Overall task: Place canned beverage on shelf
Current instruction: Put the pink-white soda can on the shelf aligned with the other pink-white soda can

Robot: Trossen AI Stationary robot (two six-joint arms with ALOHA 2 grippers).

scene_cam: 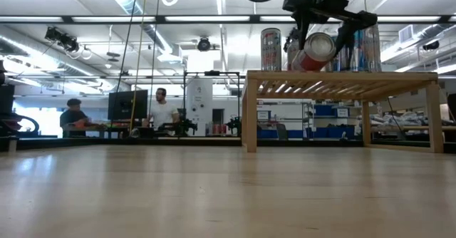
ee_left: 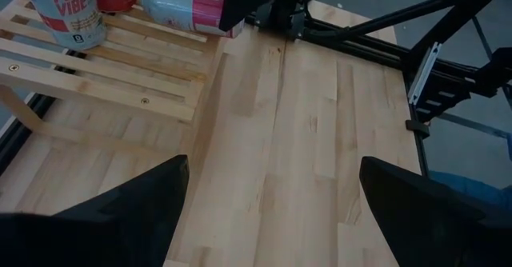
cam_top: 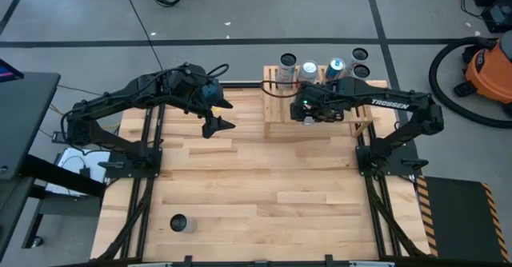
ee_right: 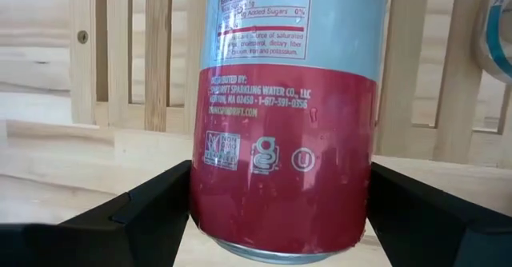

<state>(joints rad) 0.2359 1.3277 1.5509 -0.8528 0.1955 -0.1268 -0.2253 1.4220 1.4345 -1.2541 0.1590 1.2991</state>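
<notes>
Your left gripper (cam_top: 220,115) hangs spread and empty, left of centre in the high view. Your right gripper (ee_right: 280,211) pinches a red-and-blue can (ee_right: 290,115), tilted above the shelf (scene_cam: 342,78); only its wrist view shows "Sparkling Water Co., LLC". The left wrist view reads "Peach Vibe".

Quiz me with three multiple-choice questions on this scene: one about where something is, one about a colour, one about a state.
1. Where is the lone dark can?
A on the bare table, far from the shelf
B on the floor
C atop another can

2. What colours is the held can in the right gripper?
A green and yellow
B red and light blue
C all black

3. How is the held can sitting?
A upright on the table
B lying on the floor
C tilted over the shelf

Answers: A, the high view shows it alone on the table; B, the right wrist view shows both colours; C, the low view shows it leaning.
</notes>
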